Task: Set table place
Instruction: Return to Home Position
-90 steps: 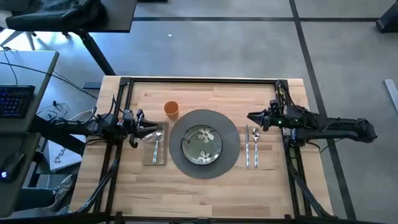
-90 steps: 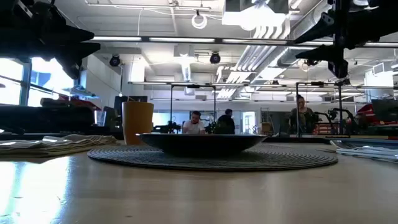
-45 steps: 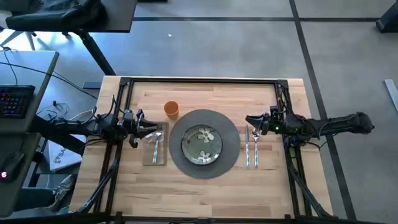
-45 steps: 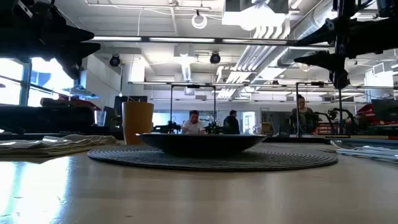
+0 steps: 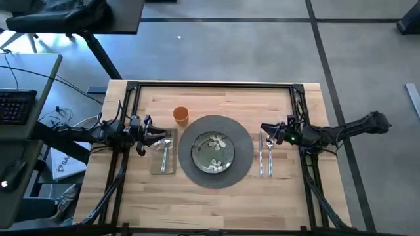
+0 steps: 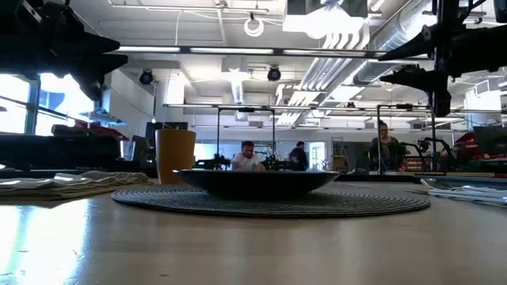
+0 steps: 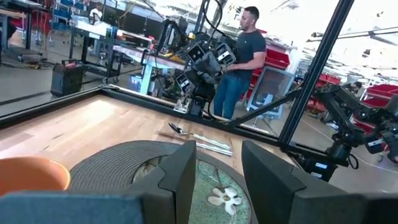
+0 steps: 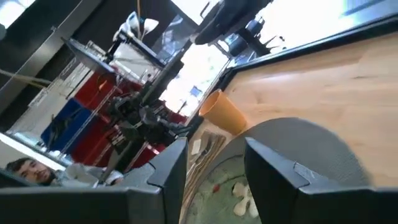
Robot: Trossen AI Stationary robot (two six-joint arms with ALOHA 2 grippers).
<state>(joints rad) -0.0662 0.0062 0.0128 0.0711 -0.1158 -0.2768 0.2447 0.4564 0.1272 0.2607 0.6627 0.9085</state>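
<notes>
Desk (image 5: 216, 196): light wood, black frame.
Placemat (image 5: 244, 141): round, dark grey, woven; lay mid-desk.
Plate (image 5: 213, 152): green, white flowers; centred on the placemat.
Cup (image 5: 181, 115): orange, upright, beside the placemat's far left edge.
Napkin (image 5: 163, 160): beige, left of the placemat, carried the fork (image 5: 165, 149).
Knife (image 5: 261, 154), spoon (image 5: 270, 154): silver, parallel, right of the placemat.
Left tool (image 5: 163, 136): fingers apart, empty, above the napkin.
Right tool (image 5: 265, 129): fingers apart, empty, above the spoon's end.

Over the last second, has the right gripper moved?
Yes, slightly. In the high view the right gripper has drifted toward the top ends of the knife and spoon, which lie unmoved beside the placemat.
</notes>
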